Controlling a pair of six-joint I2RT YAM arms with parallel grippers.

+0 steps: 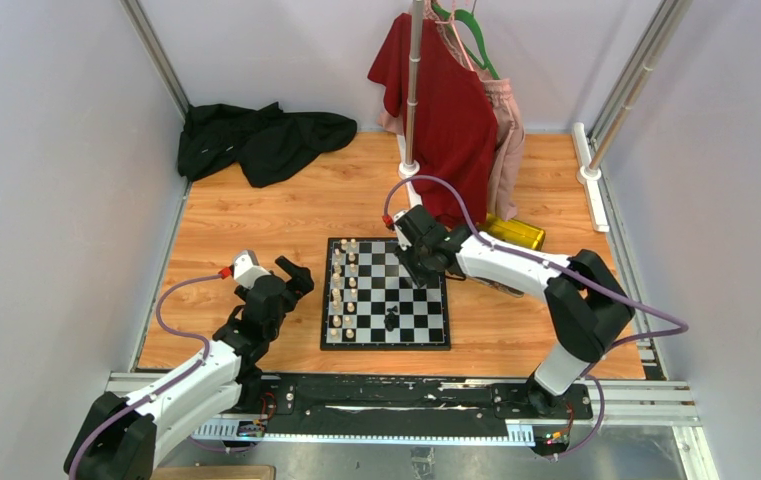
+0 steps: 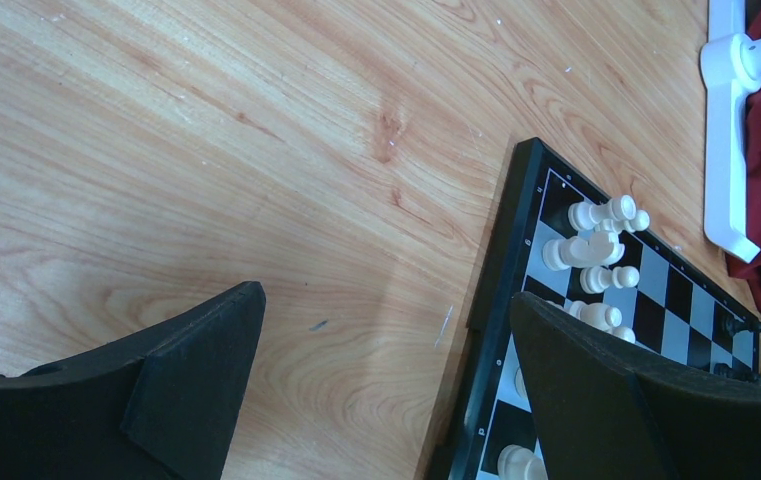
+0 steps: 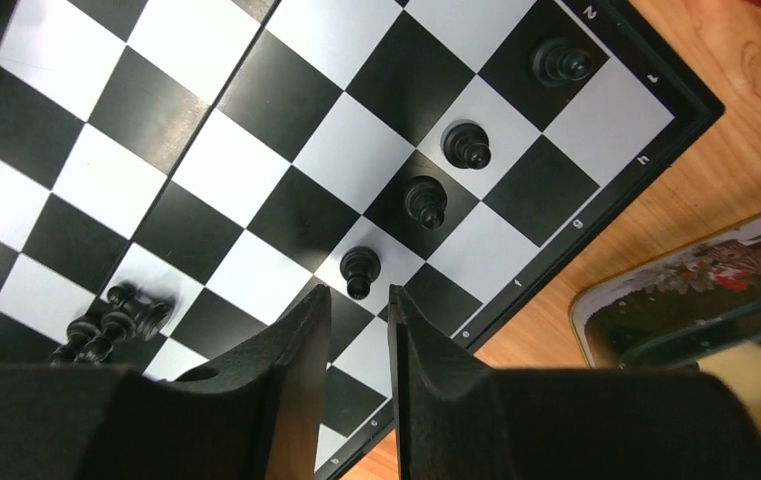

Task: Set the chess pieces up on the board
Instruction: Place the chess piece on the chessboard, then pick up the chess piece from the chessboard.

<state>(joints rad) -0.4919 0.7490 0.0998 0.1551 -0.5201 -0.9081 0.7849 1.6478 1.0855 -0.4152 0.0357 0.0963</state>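
Top view: the board (image 1: 386, 293) lies flat at the middle of the wooden tabletop (image 1: 256, 210). Cream pieces (image 1: 344, 290) stand in its two left columns. The left gripper (image 1: 291, 275) hangs over bare wood just left of the board. The right gripper (image 1: 421, 270) is over the board's far right part, near a gold tray (image 1: 516, 232).

Left wrist view: the left fingers (image 2: 186, 390) are spread wide with nothing between them.

Right wrist view: the right fingers (image 3: 291, 380) are apart by a narrow gap and hold nothing. Just ahead of the tips a black pawn (image 3: 359, 272) stands upright, first in a row of four along the board's edge. Three more black pieces (image 3: 116, 320) are clustered together.
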